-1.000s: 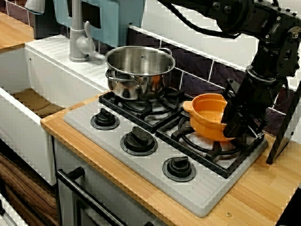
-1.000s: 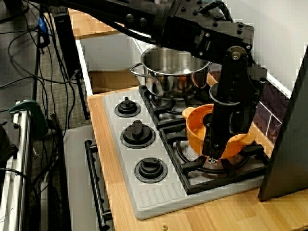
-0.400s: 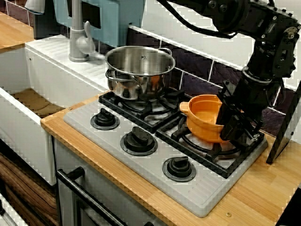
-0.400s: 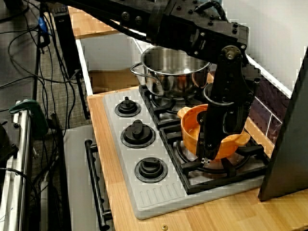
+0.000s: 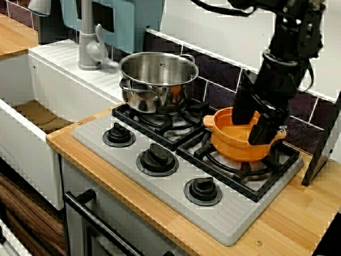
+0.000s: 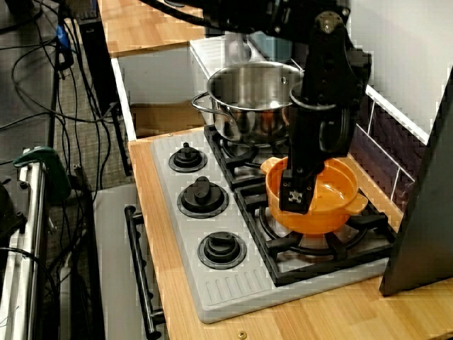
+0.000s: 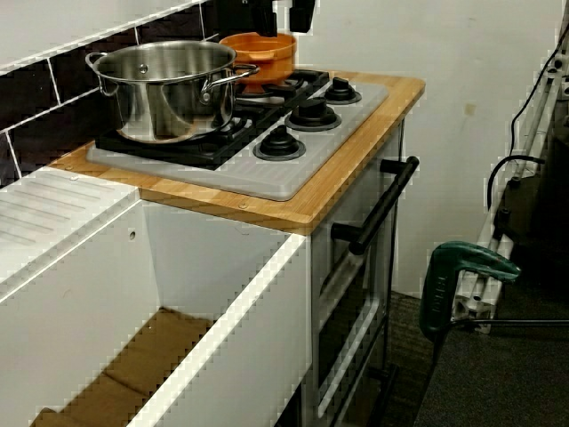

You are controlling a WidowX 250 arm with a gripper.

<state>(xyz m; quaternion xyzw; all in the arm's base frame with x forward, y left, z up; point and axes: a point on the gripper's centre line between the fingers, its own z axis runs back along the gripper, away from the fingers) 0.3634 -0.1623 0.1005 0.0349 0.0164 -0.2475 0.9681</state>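
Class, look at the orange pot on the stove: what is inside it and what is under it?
The orange pot looks empty where its inside shows; the gripper covers part. Under it, a black burner grate.

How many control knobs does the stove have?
3, in a row along the stove's front: the knob nearest the sink, the middle knob, the last knob by the orange pot. None appears hidden.

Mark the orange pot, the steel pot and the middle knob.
orange pot [image 5: 230, 148]: front view, on its near wall below the rim.
steel pot [image 5: 154, 96]: front view, on its near wall.
middle knob [image 5: 157, 156]: front view, on its raised grip.
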